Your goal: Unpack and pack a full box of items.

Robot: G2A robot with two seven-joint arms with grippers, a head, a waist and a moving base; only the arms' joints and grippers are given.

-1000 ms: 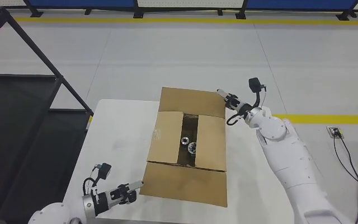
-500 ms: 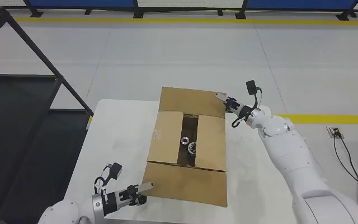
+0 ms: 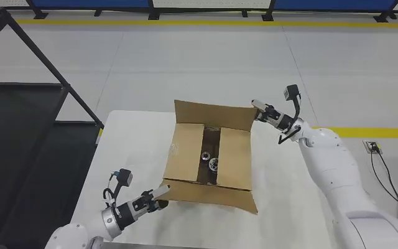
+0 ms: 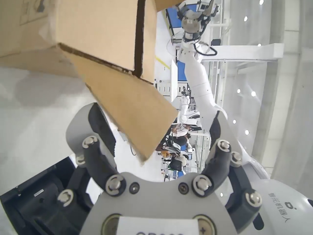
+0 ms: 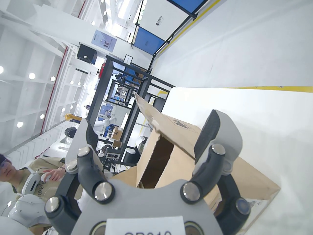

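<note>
**Box flaps lifted at two corners, both jaws apart**

A black metal frame (image 3: 37, 53) stands off the table's (image 3: 130, 143) left side, and a yellow floor line (image 3: 367, 132) runs behind the right arm. Nothing lies between the grippers and the flaps.

The cardboard box (image 3: 186, 149) sits mid-table. Its two side flaps lie nearly shut, with a narrow gap showing metal parts (image 3: 209, 160) inside.

The near flap (image 3: 211, 194) tilts up, and its left corner lies between the left gripper's (image 3: 160, 198) spread jaws, as the left wrist view shows.

The far flap (image 3: 214, 115) stands raised. The right gripper (image 3: 258, 106) is at its right corner, jaws apart, and one finger (image 5: 210, 133) overlaps the flap's edge.
</note>
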